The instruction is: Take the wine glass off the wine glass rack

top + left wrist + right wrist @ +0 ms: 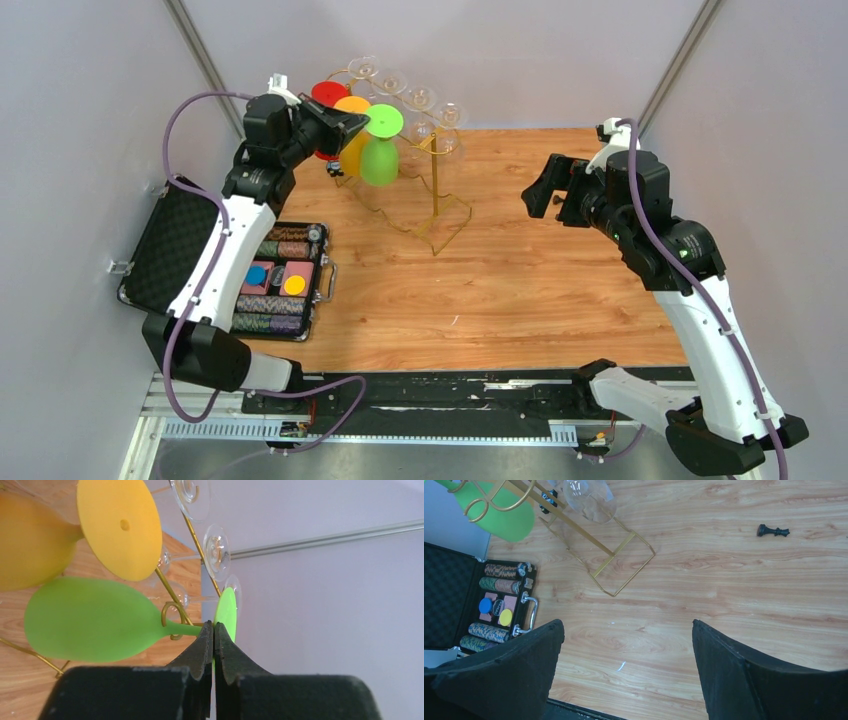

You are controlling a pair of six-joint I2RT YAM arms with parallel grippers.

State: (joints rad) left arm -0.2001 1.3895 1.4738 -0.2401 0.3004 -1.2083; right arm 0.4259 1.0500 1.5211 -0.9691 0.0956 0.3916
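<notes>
Task thing: the green wine glass (90, 620) hangs upside down at the far left of the surface (520, 290), foot up and bowl down, its stem running through one of the curled arms of the rack (437, 190).
Rack: thin gold wire, its post upright and its base flat on the wood.
Neighbours: a yellow glass (30, 545) hangs just beside the green one and a red glass (328, 95) further left. Clear glasses (420, 98) fill the right-hand arms.
Left end effector (214, 626): pinched shut on the green stem just under the foot, as far as I can see from here.
Right end effector (626, 625): wide open, holding nothing, above bare wood well to the right of the rack.
Done so far: the reach and the grip, I'd say.
Left to do: the glass is not off yet. The stem has to slide out along the arm until the foot clears, without knocking the yellow glass, and then come away.
Also around: an open chip case (175, 245) at near left and a small black chess piece (773, 530) lying on the wood.
</notes>
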